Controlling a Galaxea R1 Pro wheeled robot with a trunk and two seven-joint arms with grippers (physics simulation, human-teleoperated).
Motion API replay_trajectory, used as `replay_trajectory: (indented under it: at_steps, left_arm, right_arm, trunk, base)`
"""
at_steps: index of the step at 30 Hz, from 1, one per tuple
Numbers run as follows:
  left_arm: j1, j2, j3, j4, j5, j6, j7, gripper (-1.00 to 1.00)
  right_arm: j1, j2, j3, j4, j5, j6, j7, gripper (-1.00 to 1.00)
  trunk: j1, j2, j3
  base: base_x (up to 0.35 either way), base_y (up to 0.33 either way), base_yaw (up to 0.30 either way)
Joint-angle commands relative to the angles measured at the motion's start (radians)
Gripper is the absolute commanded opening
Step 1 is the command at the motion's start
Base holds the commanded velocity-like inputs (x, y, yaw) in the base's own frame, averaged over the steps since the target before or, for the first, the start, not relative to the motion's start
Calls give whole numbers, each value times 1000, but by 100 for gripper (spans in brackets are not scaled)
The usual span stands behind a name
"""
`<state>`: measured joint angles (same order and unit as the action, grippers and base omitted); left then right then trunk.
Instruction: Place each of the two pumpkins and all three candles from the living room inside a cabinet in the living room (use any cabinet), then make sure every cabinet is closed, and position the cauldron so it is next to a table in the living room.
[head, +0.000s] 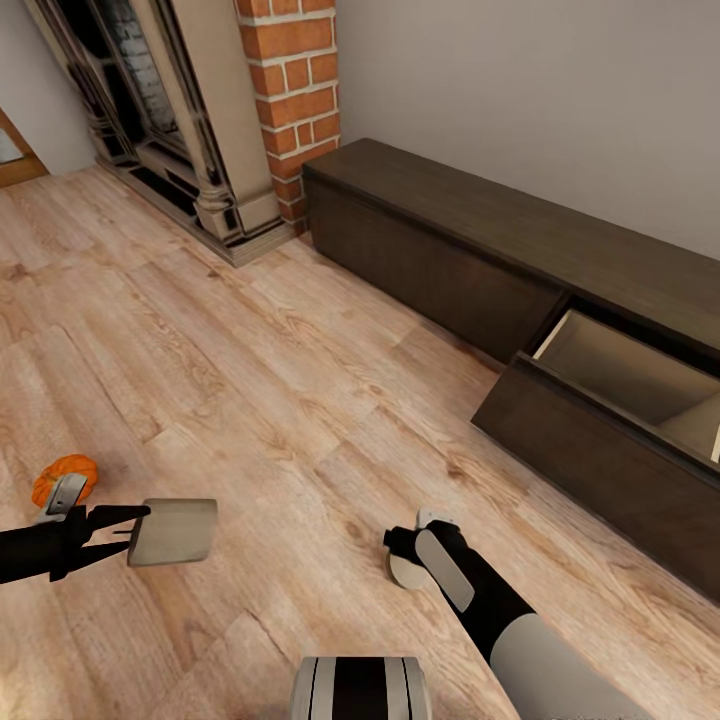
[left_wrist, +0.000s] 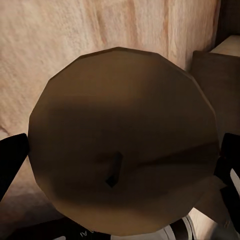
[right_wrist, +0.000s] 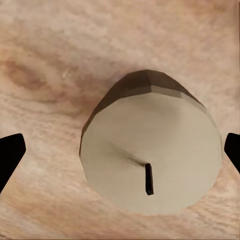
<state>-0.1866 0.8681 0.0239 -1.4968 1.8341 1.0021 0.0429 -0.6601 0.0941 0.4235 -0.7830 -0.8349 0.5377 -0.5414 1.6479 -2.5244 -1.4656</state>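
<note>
Head view, far left: a pumpkin (head: 66, 477) is sitting on the wooden floor (head: 250, 350), near the view's left edge, partly behind the left arm.
Left gripper: the left gripper (head: 138, 528) is reaching in from the left, its dark fingers (head: 118, 516) lying along one end of a grey-beige candle (head: 173, 531) and holding it on its side, above the floor.
Left wrist view: the same candle's round end face (left_wrist: 122, 142), with a short dark wick, is showing between the two black fingertips (left_wrist: 11, 160) at either side; the floor is lying behind it, and part of the dark cabinet with its pale inside is showing at one corner.
Back left: a stone fireplace (head: 150, 110) and a red brick column (head: 295, 90) are standing against the wall.
Centre, low: the right gripper (head: 418, 560) is pointing down at the floor over a second candle (head: 405, 570), whose pale edge is peeking out beneath it.
Right wrist view: this candle (right_wrist: 150, 157) is standing upright on the floor with its wick up, between the black fingertips (right_wrist: 10, 155) that are set wide at both sides, apart from it; the jaws are not gripping it.
Right: the long dark-brown cabinet (head: 450, 250) is running along the wall; its right-hand front (head: 600, 460) is standing pulled out, showing the pale beige inside (head: 630, 375).
Bottom edge: part of the robot's trunk (head: 360, 688) is showing.
</note>
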Motion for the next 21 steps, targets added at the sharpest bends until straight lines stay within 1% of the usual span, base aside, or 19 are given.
replay_trajectory:
  at_steps: [1, 9, 10, 12, 13, 14, 15, 20, 21]
  left_arm:
    - [0, 0, 1, 0, 5, 4, 6, -100]
    - [0, 0, 0, -1, 7, 4, 4, -100]
    - [-1, 0, 0, -2, 7, 4, 2, -100]
    - [-1, 0, 0, -2, 8, 4, -15, -100]
    - [-1, 1, -1, -2, 8, 4, -37, -100]
    - [-1, 1, -1, -2, 7, 4, -44, -100]
    - [-1, 1, -2, -2, 7, 4, -61, -100]
    - [-1, 2, -4, -2, 7, 4, -79, -100]
    - [0, 2, -4, -2, 8, 4, -82, -100]
  right_arm:
    - [-2, -1, 3, 0, -9, 0, -9, 100]
    - [-7, -1, 4, 2, -8, -4, -9, 100]
    - [-7, -1, 4, 2, -7, -4, -9, 100]
    - [-7, -1, 3, 3, 7, -4, -9, 100]
    - [-7, -1, 3, 3, 26, -3, -9, 100]
    - [-7, -1, 3, 3, 33, -3, -9, 100]
    - [-7, -1, 2, 3, 48, -3, -9, 100]
    - [-7, -1, 2, 4, 63, -4, -9, 100]
    - [-7, -1, 1, 4, 64, -4, -9, 100]
  trunk:
    - [0, 0, -1]
    - [0, 0, -1]
    - [0, -1, -5]
    - [1, -1, -12]
    - [2, -1, -16]
    - [2, -1, -16]
    - [2, -1, -16]
    - [2, -1, -16]
    - [2, -1, -20]
  base:
    - [0, 0, 0]
    - [0, 0, 0]
    - [0, 0, 0]
    - [0, 0, 0]
    - [0, 0, 0]
    - [0, 0, 0]
    - [0, 0, 0]
    - [0, 0, 0]
    - [0, 0, 0]
